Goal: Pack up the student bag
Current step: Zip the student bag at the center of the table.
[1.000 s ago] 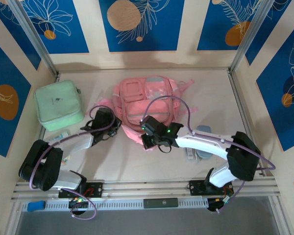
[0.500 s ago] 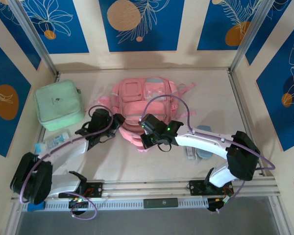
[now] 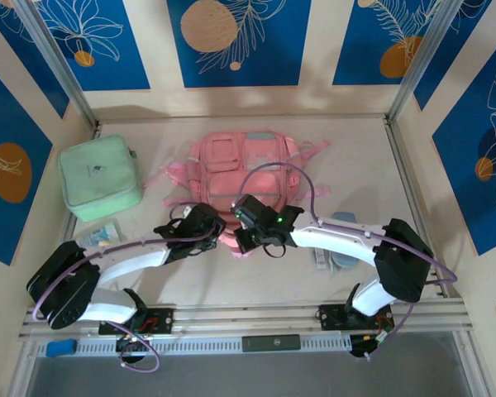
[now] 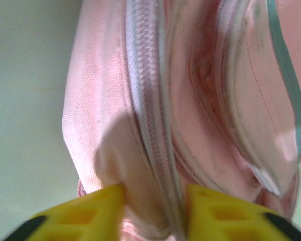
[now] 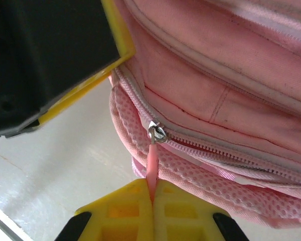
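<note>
The pink student bag lies flat at the table's middle back. My left gripper is at its near left corner. In the left wrist view its yellow fingers press from both sides on a fold of the student bag beside a closed zip. My right gripper is just to the right, at the near edge. It is shut on the pink zip pull, which hangs from the metal slider. The left gripper's black body stands close by.
A mint green square case sits at the back left, with a small clear packet in front of it. A light blue item and a white one lie under the right arm. Metal rails border the table.
My left gripper has swung right, from the bag's left side to its near left corner, opened and closed on the fabric. The right gripper has kept hold of the zip pull.
</note>
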Robot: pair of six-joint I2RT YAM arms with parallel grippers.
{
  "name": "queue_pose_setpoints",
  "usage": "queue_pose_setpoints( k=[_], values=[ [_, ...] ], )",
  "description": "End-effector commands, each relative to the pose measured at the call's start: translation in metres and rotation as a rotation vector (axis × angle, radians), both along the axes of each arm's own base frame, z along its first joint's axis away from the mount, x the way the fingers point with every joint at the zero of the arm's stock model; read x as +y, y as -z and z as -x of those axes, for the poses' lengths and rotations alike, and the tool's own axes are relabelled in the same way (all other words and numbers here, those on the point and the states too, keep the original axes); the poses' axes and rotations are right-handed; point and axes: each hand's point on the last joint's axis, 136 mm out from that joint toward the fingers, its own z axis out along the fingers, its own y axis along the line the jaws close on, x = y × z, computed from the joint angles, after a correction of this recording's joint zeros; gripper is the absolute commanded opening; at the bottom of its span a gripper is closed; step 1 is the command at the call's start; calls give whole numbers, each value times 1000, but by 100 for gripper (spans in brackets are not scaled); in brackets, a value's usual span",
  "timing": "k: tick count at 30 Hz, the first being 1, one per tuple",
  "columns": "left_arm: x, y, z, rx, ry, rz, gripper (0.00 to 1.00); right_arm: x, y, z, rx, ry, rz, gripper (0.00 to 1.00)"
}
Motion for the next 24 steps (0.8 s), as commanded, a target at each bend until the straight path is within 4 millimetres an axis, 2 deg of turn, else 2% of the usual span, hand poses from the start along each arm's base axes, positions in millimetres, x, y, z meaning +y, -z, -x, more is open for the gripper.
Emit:
queue_pose_setpoints(
  k=[1,5,10,15,17,19,24],
  values=[
    [10,-3,-10,-17,-87,-47,21,10,0,0,-13,-31,4,0],
    [28,-2,-8,-18,-113,-110,0,5,-2,1,-26,-22,44,0],
    [63,-18,-12,-81,-122,-177,0,-23,6,12,5,26,118,0],
    [91,-26,-23,-87,-86,-167,0,-77,11,8,36,190,219,0],
    [96,-25,-30,-84,-56,-139,0,-90,8,6,17,220,210,0],
    [97,-29,-37,-91,-15,-134,0,-85,1,7,-3,180,182,0],
    [88,-41,-48,-109,52,-141,0,-35,-21,15,11,39,28,0]
  ],
)
